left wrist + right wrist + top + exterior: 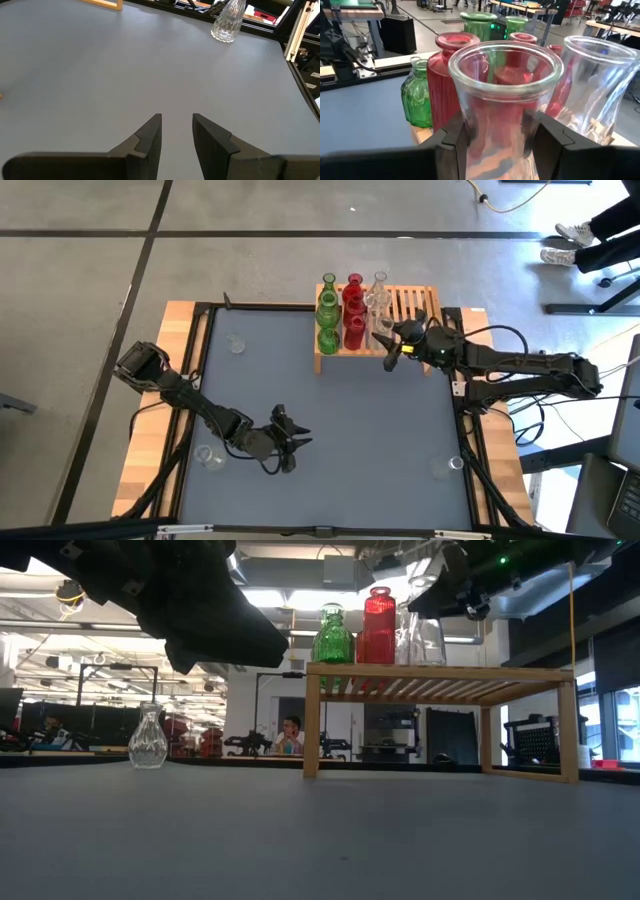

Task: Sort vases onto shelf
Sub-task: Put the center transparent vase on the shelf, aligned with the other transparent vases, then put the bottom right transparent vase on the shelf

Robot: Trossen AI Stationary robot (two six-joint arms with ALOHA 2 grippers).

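The right claw grips a clear vase on the shelf, with red vases and green vases crowding its nine o'clock side. The left claw hovers narrow and empty over the desk (a clear one stands at one o'clock).

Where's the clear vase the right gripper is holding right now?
The clear vase sits between the right gripper fingers over the shelf, in the high view just right of the red vases and green vases.

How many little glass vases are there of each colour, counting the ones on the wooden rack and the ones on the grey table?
Green glass vases: 3
Red glass vases: 3
Clear glass vases: 6 (3 on the rack, with one of them in the jaws of the right gripper, and 3 on the table)
Total: 12
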